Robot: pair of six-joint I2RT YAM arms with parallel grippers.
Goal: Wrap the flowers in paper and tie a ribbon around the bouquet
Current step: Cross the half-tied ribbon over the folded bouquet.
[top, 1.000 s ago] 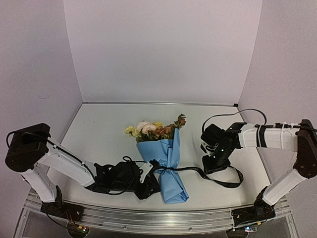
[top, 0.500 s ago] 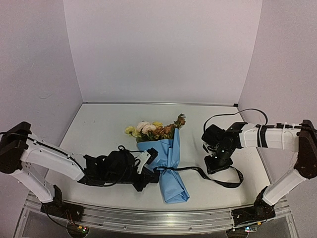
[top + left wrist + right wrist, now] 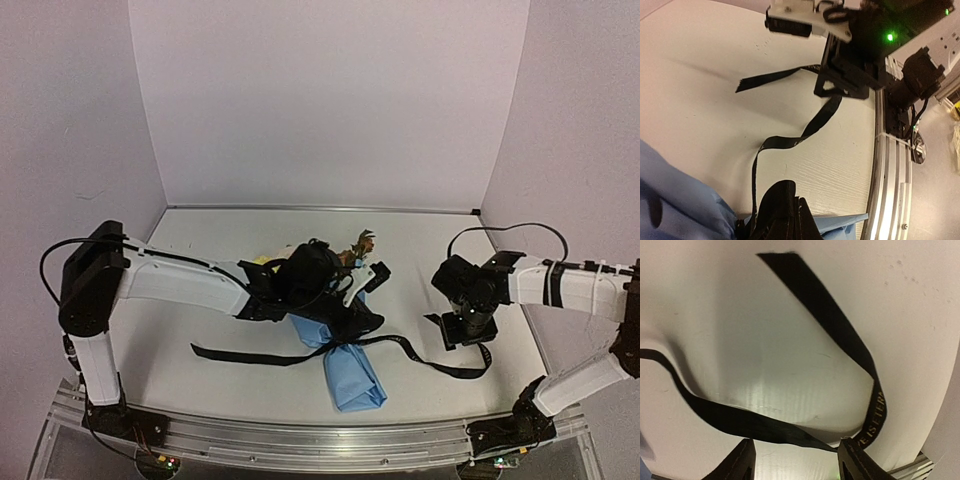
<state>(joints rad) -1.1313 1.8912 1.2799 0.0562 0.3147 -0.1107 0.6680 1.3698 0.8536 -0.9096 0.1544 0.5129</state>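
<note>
The bouquet lies mid-table: light blue paper (image 3: 355,378) wrapped as a cone, with the flowers (image 3: 362,241) mostly hidden under my left arm. The black ribbon (image 3: 250,352) circles the cone's waist. One tail runs left on the table, the other right. My left gripper (image 3: 362,318) reaches across the cone, fingers (image 3: 782,210) pressed shut above the paper (image 3: 675,200). The ribbon (image 3: 815,117) passes right beside them; I cannot tell if it is pinched. My right gripper (image 3: 462,335) stands open over the right tail, and the lettered ribbon (image 3: 740,420) crosses between its fingertips (image 3: 797,460).
A metal rail (image 3: 300,435) runs along the table's near edge, also in the left wrist view (image 3: 890,175). Pale walls close off the back and both sides. The right arm's gripper (image 3: 845,75) shows at the top of the left wrist view.
My left arm swung from the left of the bouquet up and over it, its jaws closing. The ribbon's left tail now lies uncovered. My right gripper shifted right and opened wider.
</note>
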